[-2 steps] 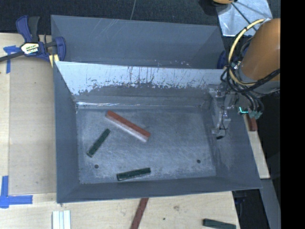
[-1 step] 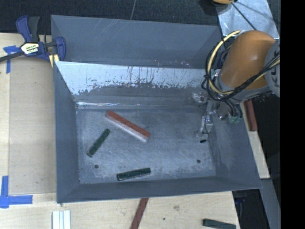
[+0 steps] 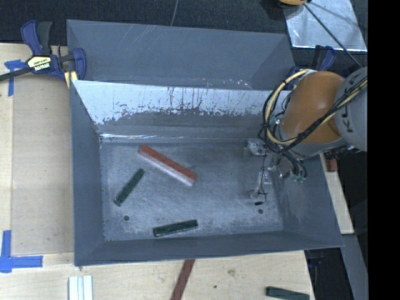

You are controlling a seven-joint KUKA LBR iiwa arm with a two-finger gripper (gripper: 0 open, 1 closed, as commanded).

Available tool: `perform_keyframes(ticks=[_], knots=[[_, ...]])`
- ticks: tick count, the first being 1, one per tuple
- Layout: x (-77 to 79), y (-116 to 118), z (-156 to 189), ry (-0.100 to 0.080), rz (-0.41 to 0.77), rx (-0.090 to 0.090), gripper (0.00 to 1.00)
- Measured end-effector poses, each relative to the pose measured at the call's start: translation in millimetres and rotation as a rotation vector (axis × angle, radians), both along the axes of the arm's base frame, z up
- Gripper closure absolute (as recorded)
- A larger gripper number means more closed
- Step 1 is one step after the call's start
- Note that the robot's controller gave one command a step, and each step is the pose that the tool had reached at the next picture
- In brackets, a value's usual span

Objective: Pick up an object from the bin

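Camera view:

1. The arm (image 3: 350, 117) comes in from the right w/ a round orange cover (image 3: 312, 105) on its wrist; yellow and black cables (image 3: 273, 108) loop round the cover's left side.
2. The gripper (image 3: 260, 195) hangs down from the wrist into the grey bin (image 3: 187, 61); it points at the floor on the right side of the bin, near the right wall and about halfway between the back wall and the front wall.
3. I can't tell if the gripper is spread or pressed together; it looks too thin and dark from this side; I see no thing pinched in it.
4. The floor right under the gripper is bare grey metal w/ pale scratches.
5. A red and pink stick (image 3: 167, 164) lies flat in the middle of the floor; it slants from top left to bottom right; it is the nearest thing to the gripper but well apart from it, off to the left.
6. A dark green stick (image 3: 129, 187) lies near the left wall; it slants the other way, top right to bottom left; it is just beside the red and pink stick's left end but not touching it.
7. A second dark green stick (image 3: 175, 228) lies almost level by the front wall, below the red and pink stick and apart from it.
8. A tiny dark speck (image 3: 127, 217) sits on the floor btw. the two green sticks; too small to say what it is.
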State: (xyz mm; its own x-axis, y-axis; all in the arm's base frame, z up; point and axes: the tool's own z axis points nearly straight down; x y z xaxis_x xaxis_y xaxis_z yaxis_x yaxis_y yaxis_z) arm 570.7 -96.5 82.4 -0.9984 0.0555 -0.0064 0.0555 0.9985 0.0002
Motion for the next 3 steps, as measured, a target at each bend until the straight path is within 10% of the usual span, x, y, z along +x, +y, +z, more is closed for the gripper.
perform_keyframes(ticks=[1,2,3], knots=[[37.6,102.8,-11.0,0.000,0.112,0.001,1.00],[36.9,102.2,-11.8,0.002,0.113,-0.001,0.00],[36.9,102.2,-11.8,0.002,0.113,-0.001,0.00]])
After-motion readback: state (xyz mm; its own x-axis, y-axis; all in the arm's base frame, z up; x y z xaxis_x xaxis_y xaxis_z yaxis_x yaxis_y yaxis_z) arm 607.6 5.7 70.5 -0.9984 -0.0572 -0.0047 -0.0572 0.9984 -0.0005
